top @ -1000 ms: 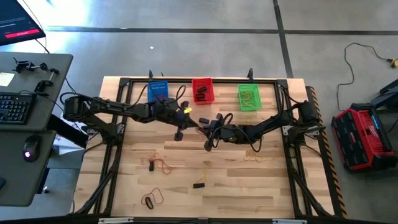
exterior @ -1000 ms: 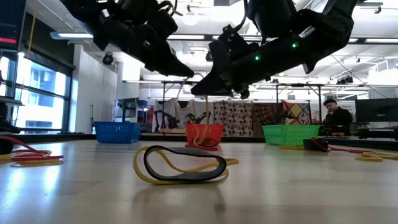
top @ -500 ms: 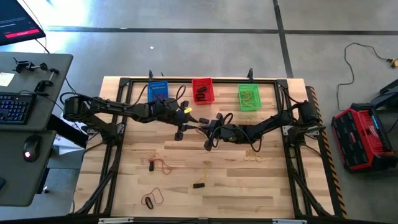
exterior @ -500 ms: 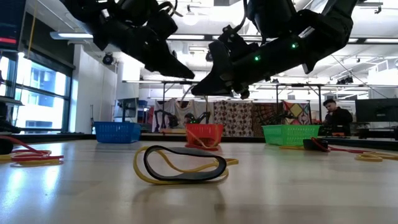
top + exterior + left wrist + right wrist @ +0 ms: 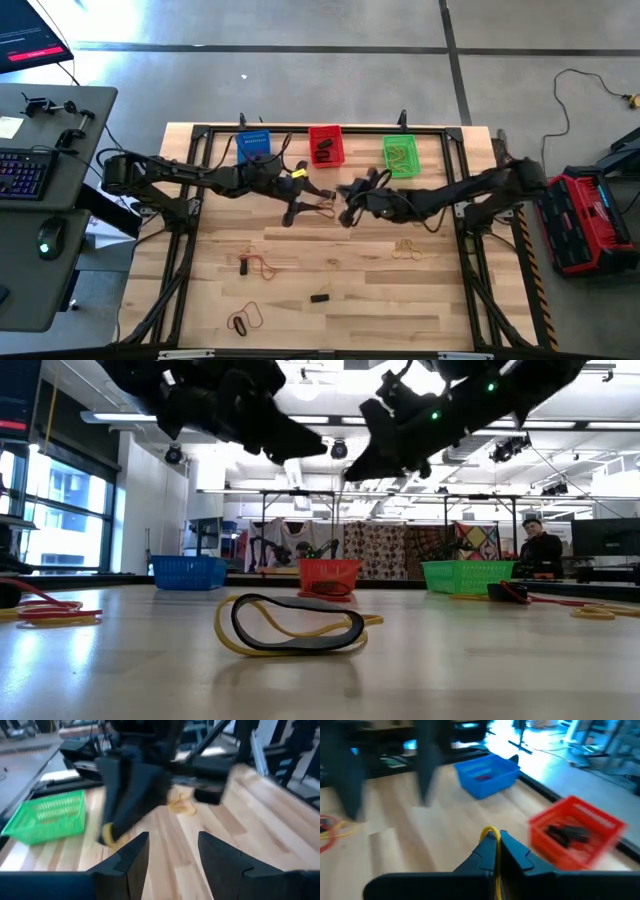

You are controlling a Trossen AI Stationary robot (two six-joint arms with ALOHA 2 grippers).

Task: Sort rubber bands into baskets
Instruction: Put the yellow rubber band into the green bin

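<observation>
Where the far edge of the table [image 5: 440, 300] runs, three baskets stand in a row, apart from one another: blue basket [image 5: 253, 146] on the left, holding a reddish band as the right wrist view shows; red basket [image 5: 325, 146] in the middle, holding dark bands; green basket [image 5: 401, 156] on the right, holding yellowish bands. Left claw [image 5: 294, 213] hangs above the table's middle, in front of the blue and red baskets, fingers spread apart with nothing between them. Right claw [image 5: 347, 214] hangs just beside it, in front of the red and green baskets, fingers pressed together on a yellow band [image 5: 490, 834] whose loop sticks out past the tips. Loose bands on the table: orange loops [image 5: 324, 206] just by the left claw; yellowish loops [image 5: 408, 249] on the right side; a black piece with orange loop [image 5: 254, 265] left of centre; a thin yellowish loop [image 5: 335, 265] at centre; a black band [image 5: 319, 297] toward the near edge; a dark and orange pair [image 5: 243, 320] near the front left. Nearest the low camera, a black band over a yellow one [image 5: 292, 625].
</observation>
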